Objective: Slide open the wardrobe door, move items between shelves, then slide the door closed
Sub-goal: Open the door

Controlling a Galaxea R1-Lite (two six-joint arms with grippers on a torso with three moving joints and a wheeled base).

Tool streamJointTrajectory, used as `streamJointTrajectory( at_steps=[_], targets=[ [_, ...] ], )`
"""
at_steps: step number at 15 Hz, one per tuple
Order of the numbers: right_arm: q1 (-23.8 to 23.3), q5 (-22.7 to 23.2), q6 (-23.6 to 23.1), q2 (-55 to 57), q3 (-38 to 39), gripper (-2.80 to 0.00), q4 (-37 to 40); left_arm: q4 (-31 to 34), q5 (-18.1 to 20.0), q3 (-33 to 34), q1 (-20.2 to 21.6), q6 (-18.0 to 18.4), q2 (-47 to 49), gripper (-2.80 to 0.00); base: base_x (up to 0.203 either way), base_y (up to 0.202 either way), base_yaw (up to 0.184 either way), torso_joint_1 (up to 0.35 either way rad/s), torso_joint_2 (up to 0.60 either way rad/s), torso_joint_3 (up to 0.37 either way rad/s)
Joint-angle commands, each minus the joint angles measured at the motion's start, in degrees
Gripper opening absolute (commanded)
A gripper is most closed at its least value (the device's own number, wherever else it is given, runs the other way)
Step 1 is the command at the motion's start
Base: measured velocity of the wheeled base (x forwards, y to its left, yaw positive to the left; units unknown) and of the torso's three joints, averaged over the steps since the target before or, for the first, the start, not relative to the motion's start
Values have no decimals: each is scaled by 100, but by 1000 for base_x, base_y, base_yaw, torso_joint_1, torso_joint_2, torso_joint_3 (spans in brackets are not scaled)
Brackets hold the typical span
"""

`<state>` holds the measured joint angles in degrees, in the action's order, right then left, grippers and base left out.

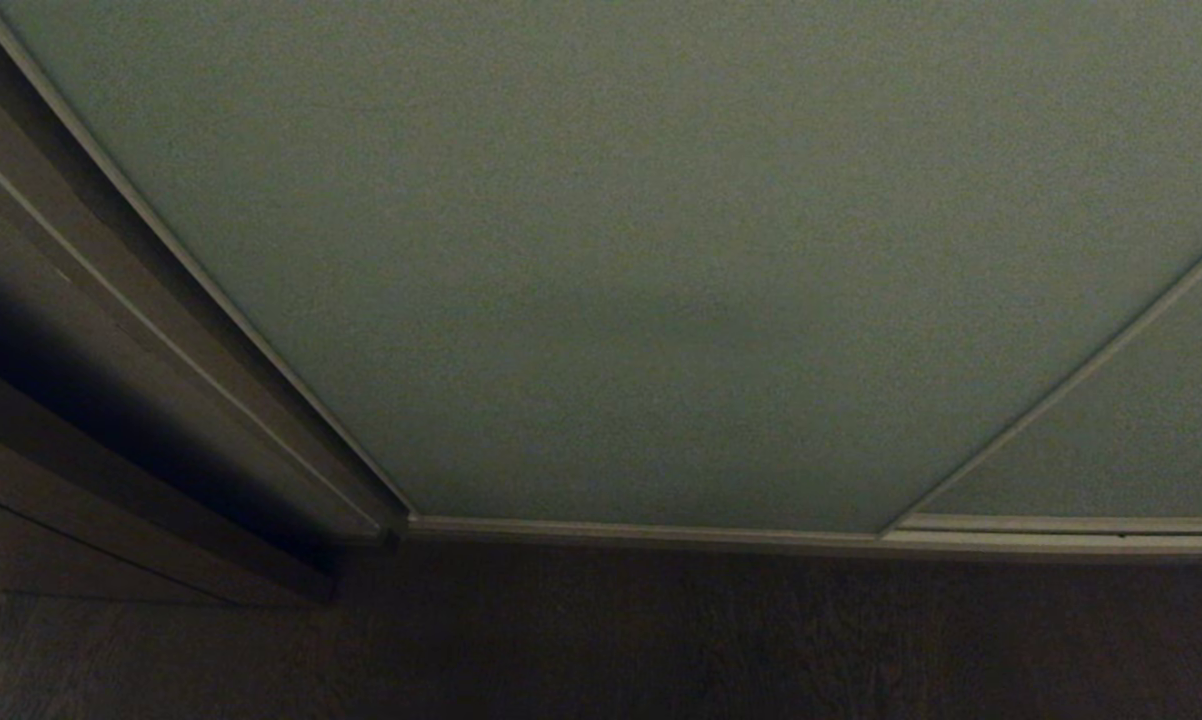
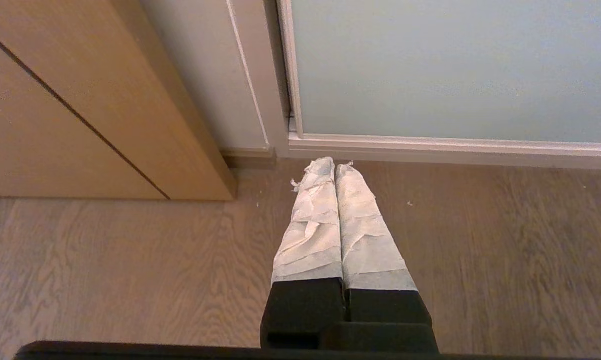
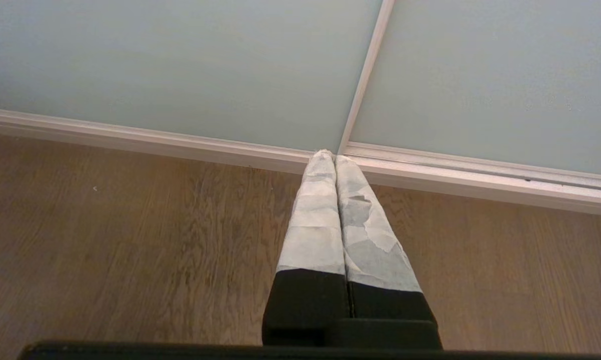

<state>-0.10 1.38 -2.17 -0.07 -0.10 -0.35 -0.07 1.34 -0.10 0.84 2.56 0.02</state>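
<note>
- door (image 1: 611, 250) closed, ahead of both grippers, not touched
- left gripper (image 2: 334, 167) pressed together, empty, over floor (image 2: 105, 270) near door's left edge
- right gripper (image 3: 334, 156) together, empty, by panel seam

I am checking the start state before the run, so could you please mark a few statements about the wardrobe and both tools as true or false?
1. The sliding wardrobe door is closed, with no shelf showing. True.
2. The left tool holds a plush toy. False: its taped fingers are pressed together with nothing between them.
3. The right tool is shut and points toward the thin frame strip between two panels. True.
4. Both arms show in the head view. False: neither does; only the door, the dark wooden frame and the floor show.
5. The left tool hangs above wood-grain floor near the door's bottom corner. True.
</note>
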Motion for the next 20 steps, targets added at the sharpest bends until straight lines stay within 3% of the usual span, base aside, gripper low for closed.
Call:
streamJointTrajectory(
  at_steps=[1, 3, 6, 9, 14, 20],
  targets=[
    [1, 3, -3, -1, 1, -280, 0, 33, -16, 1, 11, 5, 6, -280, 0, 0, 0, 0, 0, 0],
    [1, 3, -3, -1, 1, -280, 0, 2, 6, -263, 12, 29, 22, -280, 0, 0, 0, 0, 0, 0],
    [1, 3, -3, -1, 1, -280, -1, -219, -33, -1225, 13, 45, 366, -280, 0, 0, 0, 0, 0, 0],
    [1, 3, -3, -1, 1, -280, -9, -1144, -353, -1971, 108, 10, 1497, -280, 0, 0, 0, 0, 0, 0],
    [1, 3, -3, -1, 1, -280, -5, -2410, -726, -3809, 668, -558, 3727, -280, 0, 0, 0, 0, 0, 0],
    [1, 3, -3, -1, 1, -280, 0, -4451, -929, -4644, 1029, -603, 5693, -280, 0, 0, 0, 0, 0, 0]
  ],
)
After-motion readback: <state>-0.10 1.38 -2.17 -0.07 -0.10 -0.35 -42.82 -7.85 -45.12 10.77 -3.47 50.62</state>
